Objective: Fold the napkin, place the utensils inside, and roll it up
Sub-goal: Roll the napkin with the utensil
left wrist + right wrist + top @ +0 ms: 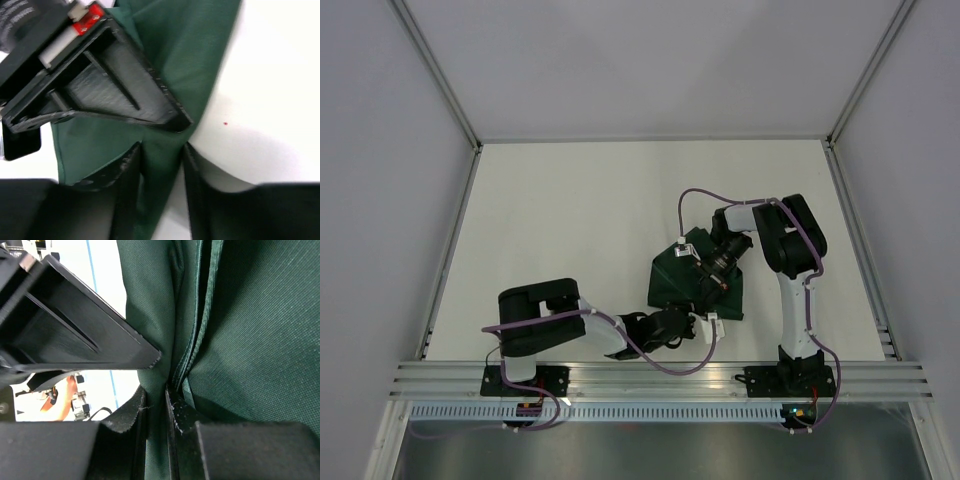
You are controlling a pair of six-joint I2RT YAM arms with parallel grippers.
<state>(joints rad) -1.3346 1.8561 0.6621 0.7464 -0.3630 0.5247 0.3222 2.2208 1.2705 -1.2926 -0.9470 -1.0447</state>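
The napkin [695,278] lies on the tabletop [570,220] — our right tool [156,390] clenched on its fold, our left tool [161,150] straddling an edge, grip unclear — and we should tension both evenly to crease it flat.

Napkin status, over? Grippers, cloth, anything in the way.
Right gripper shut on a napkin fold. Left gripper astride the napkin's edge close by, grip unclear. Napkin bunched, partly folded. No fork in sight, nothing blocking.
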